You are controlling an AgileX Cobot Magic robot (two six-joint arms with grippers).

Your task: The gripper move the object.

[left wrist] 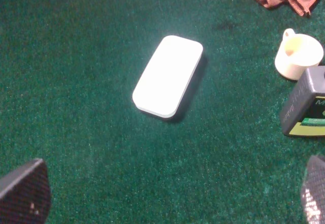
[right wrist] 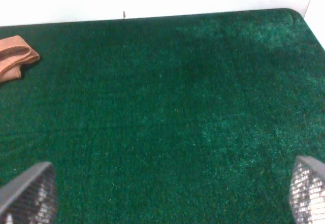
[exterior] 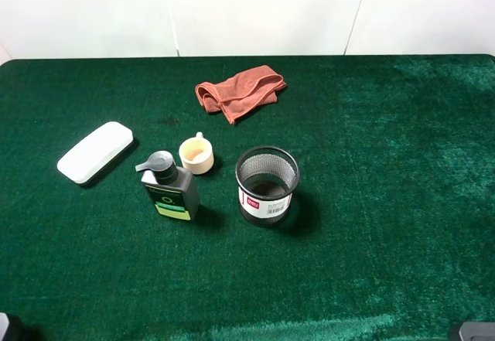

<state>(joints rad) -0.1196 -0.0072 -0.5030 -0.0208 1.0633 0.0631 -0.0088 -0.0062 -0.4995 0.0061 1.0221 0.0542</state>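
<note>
The dark grey pump bottle (exterior: 170,190) with a black pump top and a yellow-green label stands upright left of the table's middle. Its lower body shows in the left wrist view (left wrist: 304,107). My left gripper (left wrist: 168,193) is open and empty, well back from the bottle, over bare cloth near the white case. My right gripper (right wrist: 167,192) is open and empty over bare green cloth on the right side. In the exterior high view only small dark parts of the arms show at the bottom left corner (exterior: 8,329) and bottom right corner (exterior: 473,331).
A white oblong case (exterior: 95,151) lies left of the bottle. A cream cup (exterior: 196,155) stands just behind it. A black mesh cup (exterior: 267,185) with a barcode label stands to its right. A red-brown cloth (exterior: 240,92) lies at the back. Green felt (exterior: 387,163) covers the table.
</note>
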